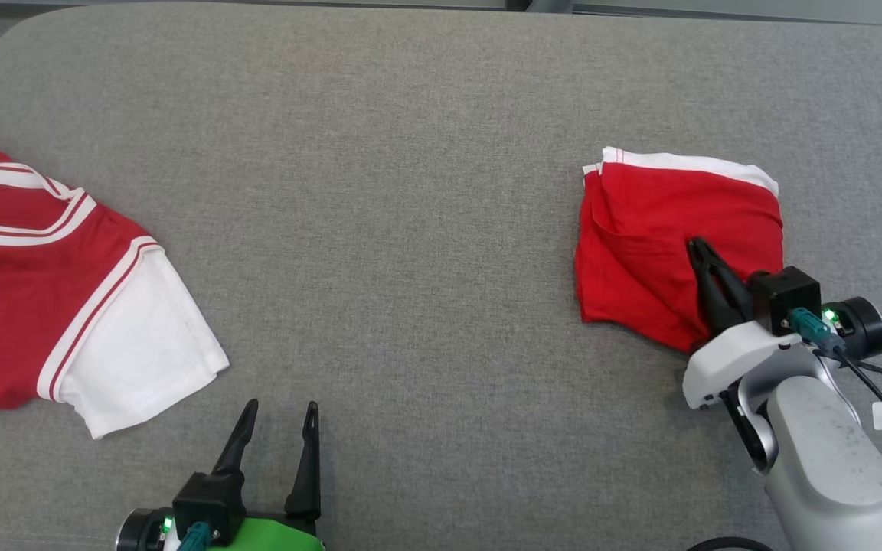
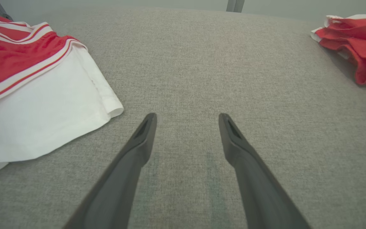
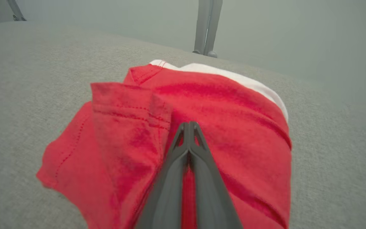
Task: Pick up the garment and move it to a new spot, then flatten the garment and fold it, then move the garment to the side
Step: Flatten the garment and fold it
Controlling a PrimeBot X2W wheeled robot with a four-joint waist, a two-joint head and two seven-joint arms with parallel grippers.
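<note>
Head view: garment (image 1: 671,229) lies at the right of the table (image 1: 410,191), mid-depth, folded into a compact, roughly square packet.
Garment look: bright red top layer; a white layer shows along the far edge; a loose flap with a stitched hem is turned over on its left side.
Material: soft knit cloth, creased. Table cover is grey woven fabric, flat, with a rounded far-left corner.
Right gripper (image 1: 697,246): fingers closed tip to tip, pointing nearly level above the red cloth near the packet's middle; whether cloth is pinched between them cannot be told.
Left gripper (image 1: 280,417): fingers spread wide, holding nothing, over bare table at the near edge.
Surroundings: red-and-white jersey (image 1: 27,306) spread at the left, well apart from the garment; its white sleeve lies near the left gripper.
Obstruction: right arm (image 1: 824,444) covers the packet's near-right corner.
</note>
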